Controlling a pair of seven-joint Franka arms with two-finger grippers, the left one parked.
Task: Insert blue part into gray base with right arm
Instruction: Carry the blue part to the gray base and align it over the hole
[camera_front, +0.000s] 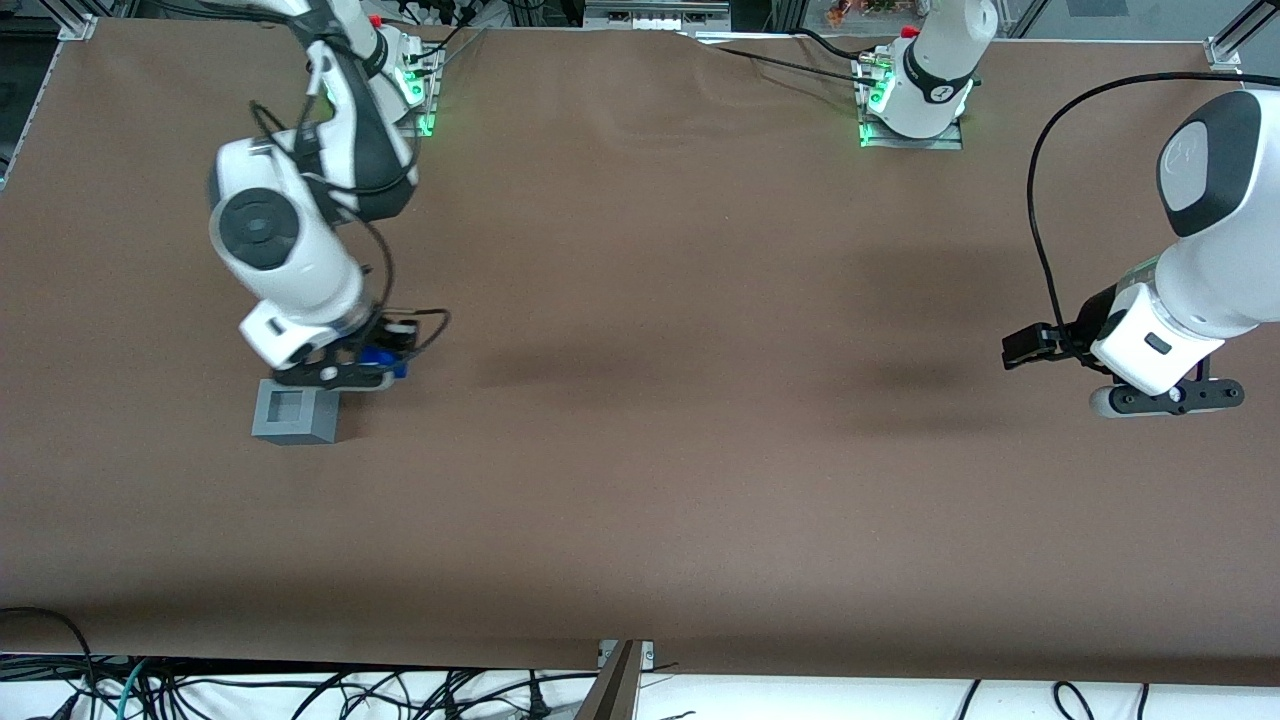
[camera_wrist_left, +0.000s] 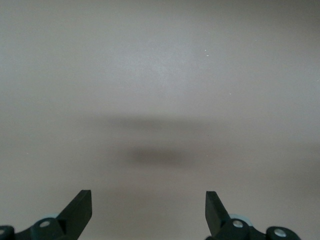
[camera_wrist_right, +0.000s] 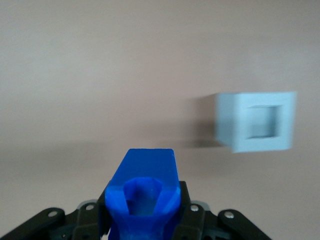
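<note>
Clamping the blue part (camera_wrist_right: 144, 192), the gripper (camera_front: 365, 365) fingers hover above the table beside the gray base (camera_front: 296, 412).

Glossy plastic blue part (camera_wrist_right: 145, 187), matt table (camera_front: 700, 450)

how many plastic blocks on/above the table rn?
2. The blue part is held in the right arm's gripper, lifted off the table. The gray base sits on the table, slightly nearer the front camera, recess empty. No others visible.
</note>
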